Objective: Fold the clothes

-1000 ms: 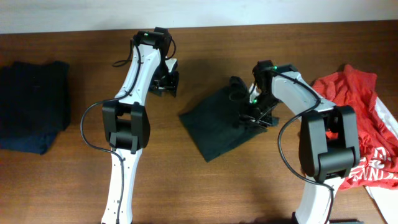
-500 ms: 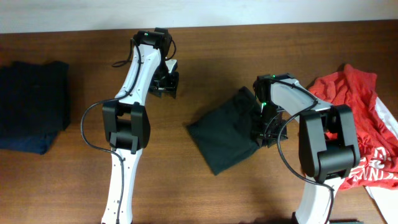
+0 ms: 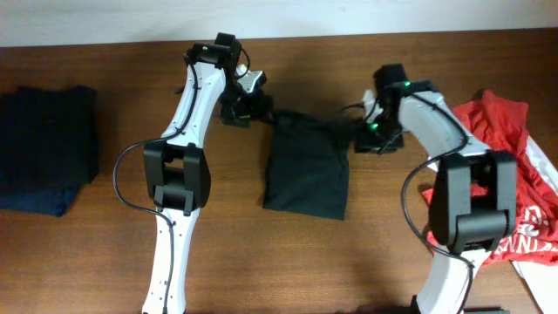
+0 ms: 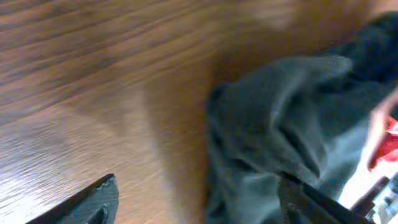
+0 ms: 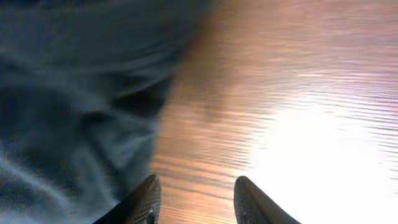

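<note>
On my overhead feed the brown wooden table (image 3: 105,253) fills almost the whole view, with a pale strip of wall (image 3: 87,17) along its far edge. Far to the left of the dark garment (image 3: 305,170), well apart from it, I see a navy pile of clothes (image 3: 44,148). The left gripper (image 3: 251,106) sits at the garment's far left corner. Its wrist camera shows the fingers (image 4: 87,202) spread wide and holding nothing, with the bunched cloth edge and bare wood in the gap between them. The dark garment lies flat in the middle of the table as a rough rectangle. At its far right corner is the right gripper (image 3: 373,139), fingers (image 5: 252,202) parted with only wood grain and glare between them, the cloth just beside one finger. Right of the dark garment, apart from it, a red garment (image 3: 488,131) lies crumpled near the table's edge.
</note>
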`<state>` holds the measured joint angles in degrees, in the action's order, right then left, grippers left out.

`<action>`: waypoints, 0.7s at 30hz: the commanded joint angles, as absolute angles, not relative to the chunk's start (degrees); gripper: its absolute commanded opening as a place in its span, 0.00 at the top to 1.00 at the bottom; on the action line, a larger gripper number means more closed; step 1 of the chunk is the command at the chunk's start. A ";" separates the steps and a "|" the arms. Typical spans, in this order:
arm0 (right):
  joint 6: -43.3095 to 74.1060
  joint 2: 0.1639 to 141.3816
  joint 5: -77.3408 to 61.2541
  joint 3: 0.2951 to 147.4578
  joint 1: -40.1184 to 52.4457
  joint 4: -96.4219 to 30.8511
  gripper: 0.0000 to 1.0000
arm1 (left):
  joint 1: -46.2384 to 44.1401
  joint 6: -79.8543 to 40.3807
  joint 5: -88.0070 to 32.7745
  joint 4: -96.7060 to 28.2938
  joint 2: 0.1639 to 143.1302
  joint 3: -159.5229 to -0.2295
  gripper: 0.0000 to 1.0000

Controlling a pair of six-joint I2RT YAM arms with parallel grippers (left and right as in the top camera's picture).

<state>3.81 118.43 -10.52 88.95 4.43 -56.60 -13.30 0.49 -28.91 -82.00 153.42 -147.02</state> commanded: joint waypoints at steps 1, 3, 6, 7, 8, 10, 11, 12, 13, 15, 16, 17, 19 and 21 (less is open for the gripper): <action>3.62 118.61 -9.19 90.43 0.45 -59.92 0.57 | -12.95 8.93 -37.95 -81.97 151.06 -148.11 0.13; 3.62 118.61 -9.19 90.43 -0.36 -61.49 0.57 | -12.95 8.93 -37.93 -81.38 151.09 -147.44 0.13; 3.64 118.61 -9.19 90.43 -0.45 -62.48 0.58 | -13.47 8.91 -39.94 -77.52 151.09 -140.92 0.13; 3.64 118.61 -9.21 90.43 -0.45 -62.46 0.58 | -13.85 8.91 -41.06 -76.36 151.09 -139.28 0.13; 3.64 118.61 -9.19 90.43 -0.45 -62.52 0.58 | -14.70 8.91 -42.48 -73.93 151.11 -136.33 0.13; 3.64 118.61 -9.19 90.43 -0.45 -62.85 0.58 | -16.93 8.91 -42.46 -71.11 151.11 -133.03 0.14; 3.62 118.61 -9.17 90.43 -0.45 -63.05 0.58 | -18.37 8.91 -42.41 -69.78 151.11 -132.07 0.32; 3.60 118.61 -9.17 90.43 -0.47 -63.09 0.58 | -19.03 8.84 -41.76 -68.62 151.11 -132.09 0.85; 3.60 118.61 -9.15 90.43 -0.47 -63.09 0.58 | -18.98 6.74 -37.63 -68.36 151.04 -132.57 1.00; 3.60 118.61 -9.17 90.45 -1.26 -63.51 0.58 | -18.15 4.49 -26.30 -69.41 150.61 -134.89 1.00; 3.60 118.58 -9.10 90.45 -1.91 -63.79 0.58 | -17.43 4.01 -22.35 -69.47 149.80 -135.74 1.00; 3.62 118.58 -8.73 90.96 -3.22 -64.86 0.59 | -15.77 2.66 -14.66 -69.47 147.39 -136.62 1.00; 3.60 118.52 -8.71 94.91 -6.59 -68.64 0.59 | -12.12 2.13 -3.97 -69.97 141.58 -137.12 1.00; 3.57 118.52 -8.71 100.16 -9.17 -73.06 0.59 | -8.56 2.15 1.83 -72.36 137.67 -137.14 1.00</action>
<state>3.84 118.69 -9.32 95.04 -7.05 -70.13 -12.53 2.92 -9.98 -70.54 145.01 -135.72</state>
